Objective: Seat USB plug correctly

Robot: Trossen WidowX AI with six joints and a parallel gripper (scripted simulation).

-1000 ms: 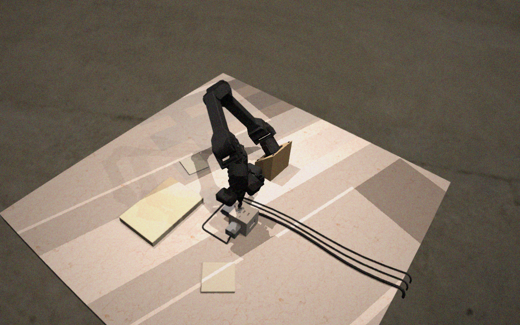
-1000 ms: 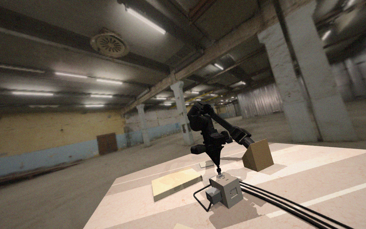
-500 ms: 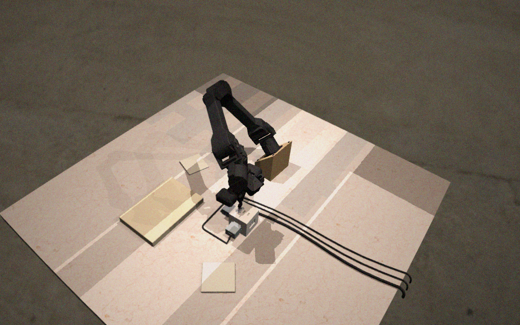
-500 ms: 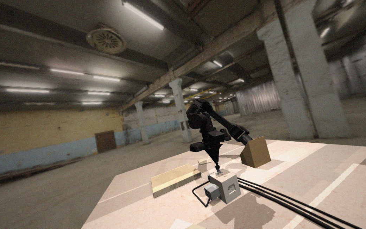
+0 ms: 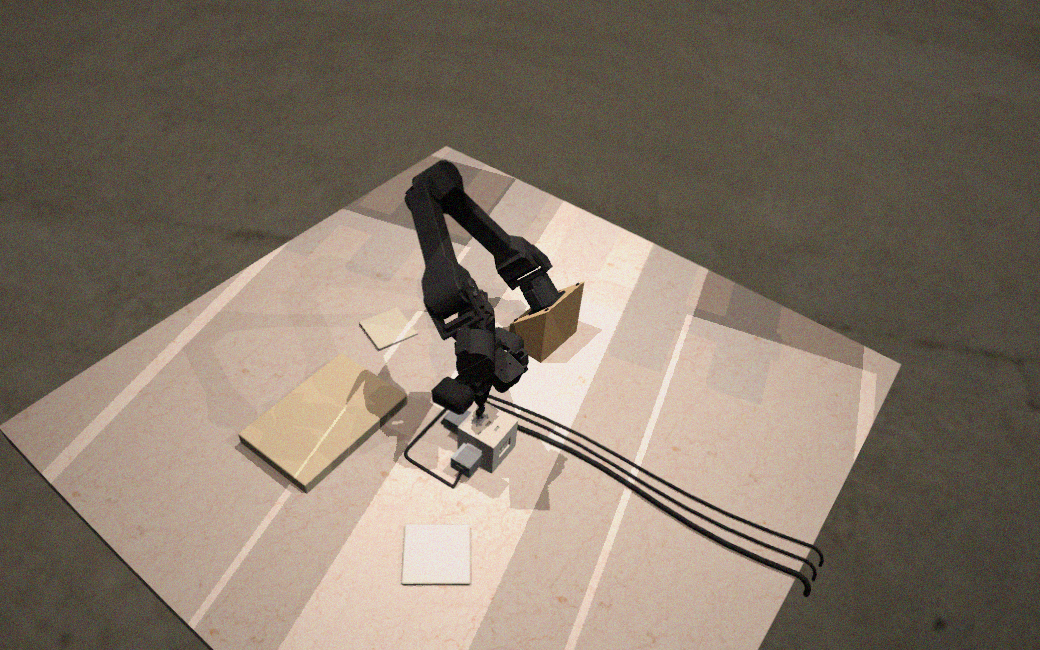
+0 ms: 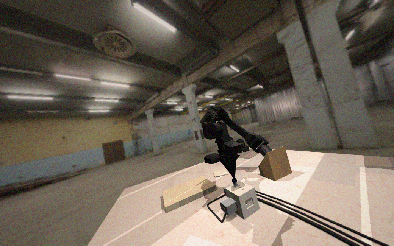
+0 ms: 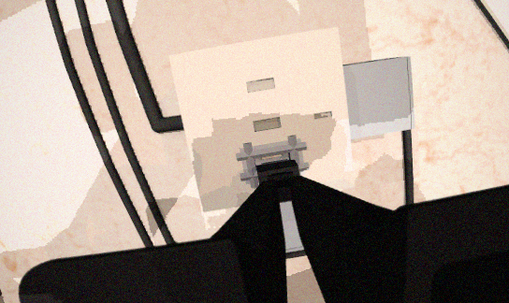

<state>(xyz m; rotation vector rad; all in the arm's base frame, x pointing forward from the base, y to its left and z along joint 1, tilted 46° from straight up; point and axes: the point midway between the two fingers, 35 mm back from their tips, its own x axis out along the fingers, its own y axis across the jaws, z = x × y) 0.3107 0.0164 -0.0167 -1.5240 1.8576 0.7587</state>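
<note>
Warehouse hall w/ concrete columns surrounds the bench (image 5: 185, 484), a pale marbled slab. Largest item on it is a flat tan board (image 5: 318, 419), then a brown wedge block (image 5: 550, 321) behind the arm, three black cables (image 5: 669, 494) running off to one side, and a white tile (image 5: 436, 553) near the front edge.

Power cube (image 6: 243, 200) sits mid-bench w/ a grey adapter (image 6: 228, 206) on its side face. I have the claw (image 7: 276, 172) pointing straight down over the cube top, pinched narrow on the USB plug (image 7: 271, 159), which stands at its top-face socket. Depth of seating: can't tell.

Step in hand, as I judge it: extraction/re-orient of the plug. Next move calls for a straight vertical pull, a half-turn about the vertical axis, then re-insert. Keep the cube from shifting.
</note>
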